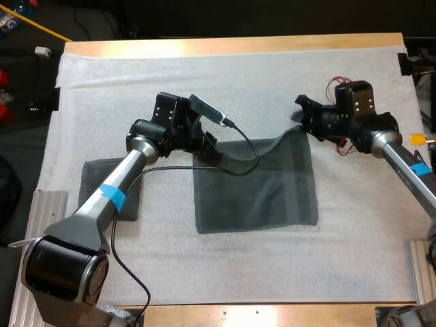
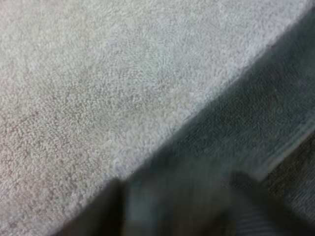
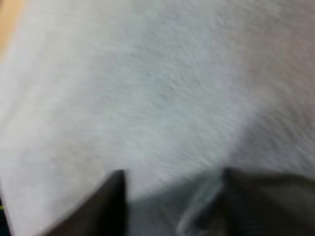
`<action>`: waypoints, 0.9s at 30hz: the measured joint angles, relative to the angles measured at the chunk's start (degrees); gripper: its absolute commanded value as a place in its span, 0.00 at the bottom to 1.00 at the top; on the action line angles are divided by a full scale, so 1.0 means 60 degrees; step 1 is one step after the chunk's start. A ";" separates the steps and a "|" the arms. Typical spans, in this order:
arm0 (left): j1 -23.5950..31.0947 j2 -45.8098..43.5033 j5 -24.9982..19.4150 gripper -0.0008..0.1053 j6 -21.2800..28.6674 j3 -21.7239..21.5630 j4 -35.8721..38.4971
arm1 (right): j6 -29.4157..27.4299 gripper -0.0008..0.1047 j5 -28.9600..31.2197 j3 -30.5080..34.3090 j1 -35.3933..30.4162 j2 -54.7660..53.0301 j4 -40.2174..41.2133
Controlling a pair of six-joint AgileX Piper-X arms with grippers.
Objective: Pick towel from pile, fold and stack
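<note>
While both arms are working at its far edge, the towel [image 1: 255, 191] is lying mostly flat at the middle of the mat [image 1: 238, 75], its two far corners rising off the surface. The left gripper [image 1: 210, 148] is pinching the far left corner and the right gripper [image 1: 303, 117] the far right one, cloth pressed between the fingers of each. A second towel [image 1: 95, 184] is sitting folded beneath the left arm. By judgement the cloth is light, soft and limp, sagging between holds; the corners are offering the soundest grip.
</note>
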 measured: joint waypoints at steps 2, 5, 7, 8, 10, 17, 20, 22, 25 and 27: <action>0.0000 0.0000 0.0000 0.62 -0.0045 -0.0136 0.0119 | -0.0141 0.63 -0.0203 0.0000 0.0000 -0.0028 -0.0422; 0.0000 -0.0132 -0.0180 0.58 -0.0043 -0.0302 0.0284 | -0.0904 0.61 -0.0254 0.0000 0.0000 -0.0241 -0.0497; 0.0000 -0.0364 -0.0204 0.56 -0.0043 -0.0304 0.0398 | -0.1451 0.60 -0.0254 0.0000 0.0000 -0.0476 -0.0334; 0.0000 -0.0531 -0.0200 0.56 -0.0043 -0.0304 0.0465 | -0.1736 0.60 -0.0254 0.0000 0.0000 -0.0627 -0.0210; 0.0000 -0.0883 -0.0200 0.56 -0.0043 -0.0304 0.0700 | -0.2267 0.60 -0.0272 0.0000 0.0000 -0.0937 0.0111; 0.0000 -0.2205 -0.0200 0.56 -0.0043 -0.0304 0.1937 | -0.3936 0.60 -0.0122 0.0000 0.0038 -0.2120 0.2020; 0.0000 -0.2703 -0.0200 0.56 -0.0043 -0.0304 0.2616 | -0.4948 0.60 0.0265 0.0000 0.0264 -0.2539 0.3022; 0.0000 -0.3023 -0.0200 0.56 -0.0073 -0.0304 0.3056 | -0.5594 0.60 0.0554 0.0000 0.0540 -0.2786 0.3499; 0.0000 -0.3449 -0.0200 0.56 -0.0208 -0.0304 0.3652 | -0.6198 0.57 0.0897 0.0000 0.1162 -0.3004 0.4078; 0.0000 -0.3702 -0.0200 0.56 -0.0453 -0.0304 0.4009 | -0.6390 0.50 0.1017 0.0000 0.1606 -0.3037 0.4273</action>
